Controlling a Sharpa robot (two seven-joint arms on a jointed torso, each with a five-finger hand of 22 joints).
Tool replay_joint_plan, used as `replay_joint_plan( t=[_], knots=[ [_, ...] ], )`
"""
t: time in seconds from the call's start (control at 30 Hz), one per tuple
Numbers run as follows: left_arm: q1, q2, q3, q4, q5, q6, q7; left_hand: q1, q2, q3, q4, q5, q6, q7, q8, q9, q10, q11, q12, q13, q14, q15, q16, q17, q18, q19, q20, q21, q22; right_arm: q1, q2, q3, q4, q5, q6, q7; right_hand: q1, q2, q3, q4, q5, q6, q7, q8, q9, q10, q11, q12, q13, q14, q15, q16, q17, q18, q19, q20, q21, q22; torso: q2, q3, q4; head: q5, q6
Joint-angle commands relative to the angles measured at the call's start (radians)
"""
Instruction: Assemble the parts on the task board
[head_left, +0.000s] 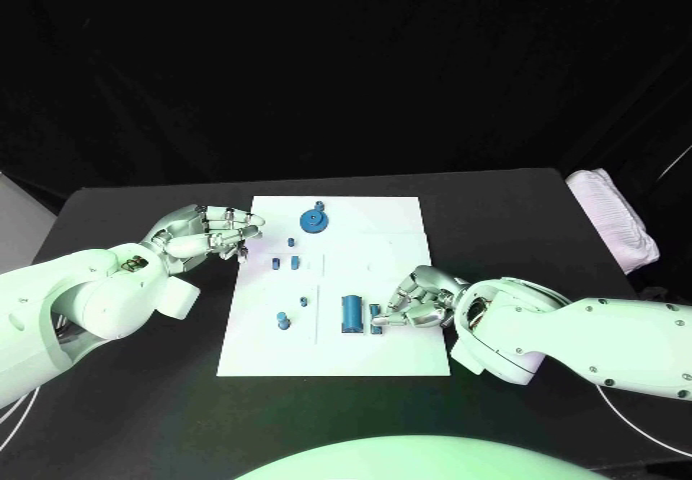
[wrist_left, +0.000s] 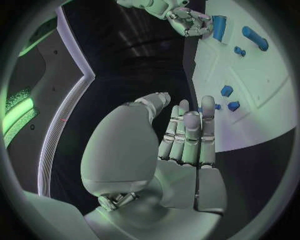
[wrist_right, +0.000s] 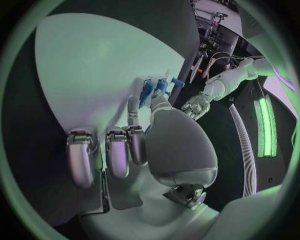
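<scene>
The white task board (head_left: 378, 352) lies mid-surface (head_left: 130, 215). The right hand (head_left: 418, 300) hovers over its near right part, fingers curled around a small blue part (head_left: 376, 319) beside a blue cylinder (head_left: 351, 313). The left hand (head_left: 205, 233) hovers at the board's far left edge, fingers loosely together, holding nothing.

Head view: high vantage, looking steeply down on the black table (head_left: 144, 210), whole task board (head_left: 375, 350) in frame, mid distance.
Left wrist view: fisheye behind the left hand (wrist_left: 181, 145), close, facing across the board's edge (wrist_left: 262, 90) toward the right hand (wrist_left: 187, 20).
Right wrist view: fisheye behind the right hand (wrist_right: 144, 145), very close to the board (wrist_right: 87, 75), facing the left hand (wrist_right: 197, 105).
Shared: board and both hands.
</scene>
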Motion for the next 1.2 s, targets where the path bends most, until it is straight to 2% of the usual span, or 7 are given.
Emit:
replay_joint_plan(
  t=[0.03, 0.4, 0.77, 1.2],
  knots=[
    [0.0, 0.002, 0.0, 0.001, -0.002, 0.015, 0.006, 0.002, 0.011, 0.001, 0.006, 0.002, -0.006, 0.0, 0.004, 0.001, -0.005, 0.0, 0.005, 0.001, -0.006, 0.002, 0.006, 0.0, 0.014, 0.004, 0.004, -0.003, 0.001, -0.003, -0.001, 0.0, 0.006, -0.024, 0.043, -0.003, 0.01, 0.0, -0.008, 0.002, 0.001, -0.006, -0.004, 0.003, 0.0, 0.079, -0.005, 0.002, 0.227, 0.104, -0.002, 0.004, 0.263, -0.007, 0.105, -0.007, 0.006, 0.263, 0.001, -0.0005, 0.0003, 0.0, 0.0],
    [0.0, 0.001, 0.0, 0.001, -0.002, 0.015, 0.006, 0.002, 0.011, 0.001, 0.006, 0.002, -0.006, 0.0, 0.004, 0.001, -0.005, 0.0, 0.005, 0.001, -0.006, 0.002, 0.006, 0.0, 0.014, 0.004, 0.004, -0.003, 0.001, -0.006, 0.0, 0.0, 0.001, -0.032, 0.052, -0.014, 0.012, 0.003, -0.009, 0.004, 0.002, -0.006, -0.004, 0.002, 0.0, 0.079, -0.005, 0.002, 0.227, 0.104, -0.002, 0.004, 0.263, -0.007, 0.105, -0.007, 0.006, 0.263, 0.001, -0.0005, 0.0008, 0.001, 0.0],
    [0.0, 0.001, 0.0, 0.002, -0.002, 0.015, 0.005, 0.002, 0.011, 0.001, 0.006, 0.002, -0.006, 0.0, 0.004, 0.001, -0.005, 0.0, 0.005, 0.001, -0.006, 0.002, 0.006, 0.0, 0.014, 0.004, 0.004, -0.003, 0.001, -0.007, 0.016, 0.0, -0.018, -0.078, 0.033, -0.053, 0.044, 0.024, -0.009, 0.004, 0.002, -0.005, -0.003, 0.001, -0.002, 0.079, -0.005, 0.003, 0.227, 0.104, -0.002, 0.004, 0.263, -0.007, 0.105, -0.006, 0.006, 0.263, 0.001, -0.0002, 0.001, 0.0, -0.001],
    [0.0, 0.0, 0.0, 0.001, -0.003, 0.016, 0.005, 0.004, 0.011, 0.002, 0.005, 0.002, -0.007, 0.0, 0.005, 0.001, -0.006, 0.0, 0.007, 0.002, -0.006, 0.001, 0.007, 0.0, 0.014, 0.004, 0.004, -0.003, 0.001, -0.008, 0.022, 0.0, -0.023, -0.074, 0.041, -0.053, 0.047, 0.024, -0.01, 0.004, 0.002, -0.005, -0.003, 0.0, -0.002, 0.079, -0.005, 0.004, 0.228, 0.104, -0.002, 0.004, 0.263, -0.007, 0.105, -0.006, 0.006, 0.263, 0.001, -0.0007, -0.0004, 0.0, 0.0]
  ],
)
